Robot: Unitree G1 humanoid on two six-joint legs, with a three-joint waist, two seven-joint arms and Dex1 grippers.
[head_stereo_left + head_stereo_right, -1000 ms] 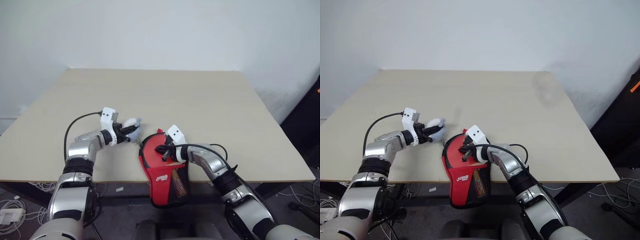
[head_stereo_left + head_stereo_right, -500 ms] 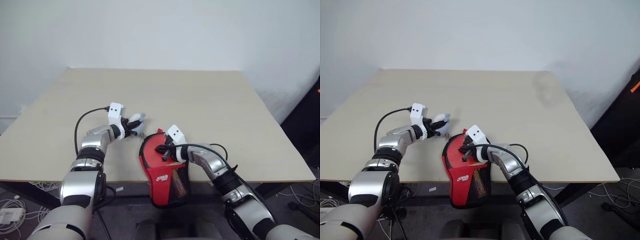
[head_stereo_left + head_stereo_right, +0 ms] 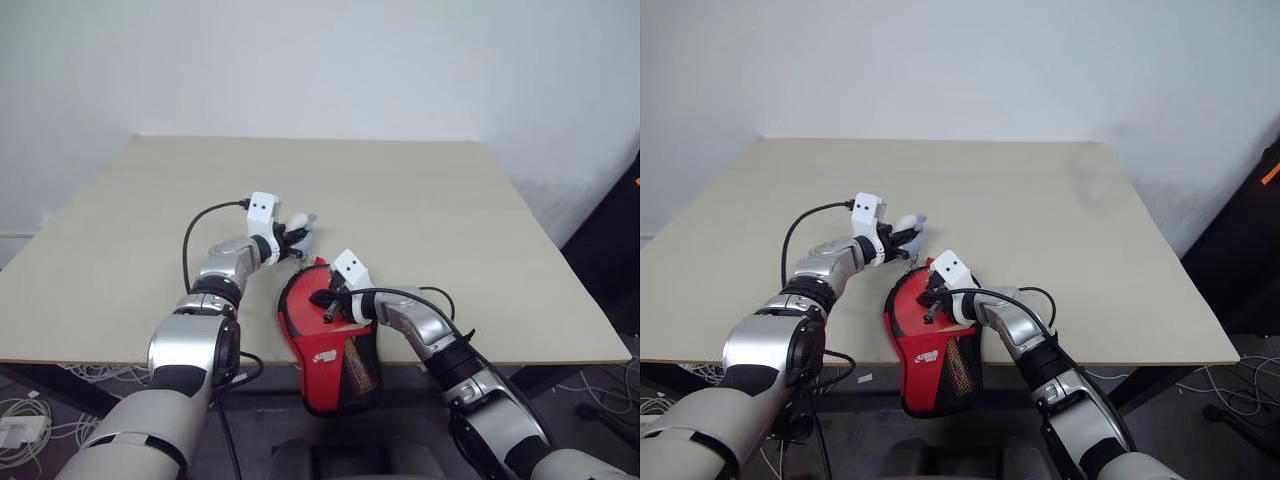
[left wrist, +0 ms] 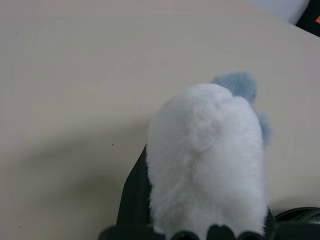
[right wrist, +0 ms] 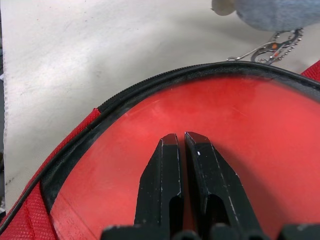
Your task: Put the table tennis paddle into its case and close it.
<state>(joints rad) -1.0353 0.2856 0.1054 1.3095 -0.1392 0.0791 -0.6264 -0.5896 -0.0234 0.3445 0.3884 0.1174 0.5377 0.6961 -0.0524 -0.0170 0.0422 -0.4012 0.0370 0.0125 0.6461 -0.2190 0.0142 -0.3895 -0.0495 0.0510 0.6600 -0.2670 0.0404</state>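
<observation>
Pressed together, the right gripper (image 5: 181, 138) rests its black fingers on the smooth red paddle (image 5: 240, 145) inside the zip-edged fabric case (image 3: 325, 345). Just beyond, the left gripper (image 3: 296, 240) pinches a fluffy white wad (image 4: 207, 160).

The red case (image 3: 328, 345) with black zip edge is showing a white logo; the plush (image 4: 207, 160) is looking white and blue-grey.

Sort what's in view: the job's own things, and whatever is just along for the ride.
Job:
- case, red, open, hanging over the table's near edge
- table tennis paddle, red face inside the case, under the shut right gripper

Not the job:
- white fluffy toy with a keychain clasp, held in the left gripper
- table
</observation>
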